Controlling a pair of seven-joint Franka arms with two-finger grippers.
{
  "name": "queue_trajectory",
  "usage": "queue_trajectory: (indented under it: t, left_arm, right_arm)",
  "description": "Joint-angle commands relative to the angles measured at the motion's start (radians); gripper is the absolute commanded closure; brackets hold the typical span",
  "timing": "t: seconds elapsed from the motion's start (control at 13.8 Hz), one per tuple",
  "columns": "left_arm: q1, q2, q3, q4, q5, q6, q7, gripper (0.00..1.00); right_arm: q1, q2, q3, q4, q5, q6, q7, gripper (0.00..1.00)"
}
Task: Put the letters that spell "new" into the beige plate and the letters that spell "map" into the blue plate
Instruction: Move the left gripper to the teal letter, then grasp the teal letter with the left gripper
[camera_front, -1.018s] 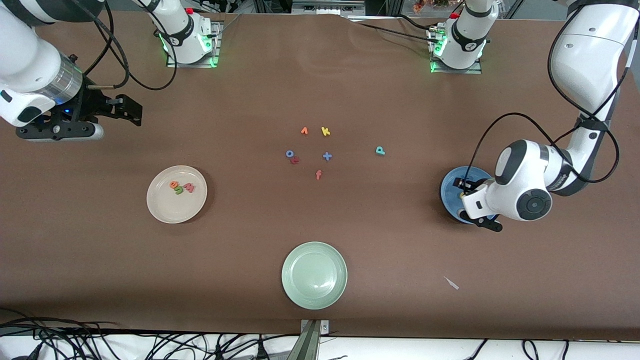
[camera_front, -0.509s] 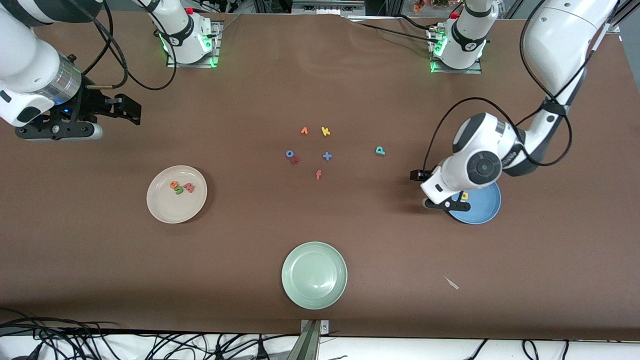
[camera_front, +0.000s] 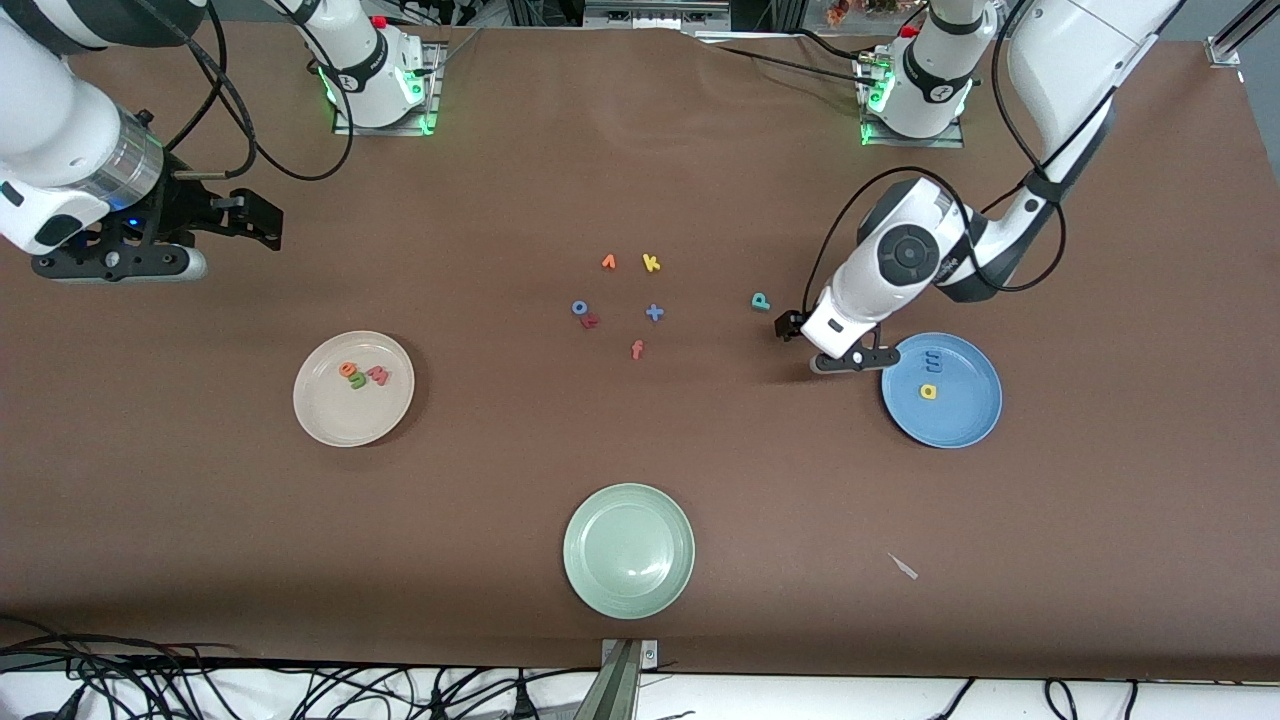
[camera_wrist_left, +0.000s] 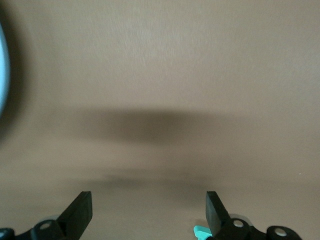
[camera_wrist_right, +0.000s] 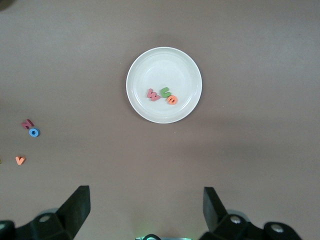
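The left end effector (camera_front: 838, 352) is hanging over bare worktop (camera_front: 500, 180) between the teal p (camera_front: 760, 301) and the blue plate (camera_front: 960, 425), its fingers (camera_wrist_left: 80, 212) spread apart and carrying nothing. The p is lying on the worktop just beside it, toward the loose letters in the middle. The blue m (camera_front: 932, 356) and yellow a (camera_front: 929, 391) are sitting in the blue plate.

The right end effector (camera_front: 120, 262) is waiting above the worktop at the right arm's end, fingers (camera_wrist_right: 75, 205) wide apart and empty. The beige plate (camera_front: 325, 420) is lying nearer the front camera than it, holding the orange e (camera_front: 347, 369), green n (camera_front: 358, 381) and red w (camera_front: 378, 375), bunched together.

A green plate (camera_front: 628, 580) is resting nearest the front camera.
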Motion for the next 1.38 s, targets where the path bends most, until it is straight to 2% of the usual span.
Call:
queue_trajectory:
  t: [0.0,0.15,0.36,0.58,0.87,1.02,1.16,1.31]
  left_arm:
    - [-0.066,-0.018,-0.003,-0.034,0.081,0.020,-0.169,0.00]
    - [-0.114,-0.004,-0.003,-0.024,0.116,0.020,-0.267,0.01]
    - [-0.146,0.022,0.000,-0.023,0.118,0.020,-0.285,0.06]
    - [-0.198,0.043,0.012,-0.005,0.125,0.020,-0.320,0.14]
    - [-0.197,0.073,0.020,-0.003,0.190,0.018,-0.326,0.26]
    - [-0.197,0.074,0.021,-0.003,0.191,0.017,-0.326,0.34]
    - [-0.197,0.076,0.021,-0.003,0.191,0.015,-0.323,0.48]
    - [-0.197,0.082,0.030,-0.001,0.207,0.015,-0.318,0.57]
  right_arm:
    - [-0.004,0.009,-0.003,0.023,0.017,-0.022,-0.007,0.00]
    - [-0.004,0.009,-0.003,0.023,0.017,-0.022,-0.007,0.00]
    - [-0.004,0.009,-0.003,0.023,0.017,-0.022,-0.007,0.00]
    - [-0.004,0.009,-0.003,0.023,0.016,-0.022,-0.007,0.00]
    - [-0.006,0.009,-0.003,0.020,0.017,-0.022,-0.007,0.00]
    - [-0.006,0.009,-0.003,0.020,0.016,-0.022,-0.007,0.00]
    - [-0.006,0.009,-0.003,0.020,0.016,-0.022,-0.007,0.00]
    - [-0.006,0.009,-0.003,0.019,0.016,-0.022,-0.007,0.00]
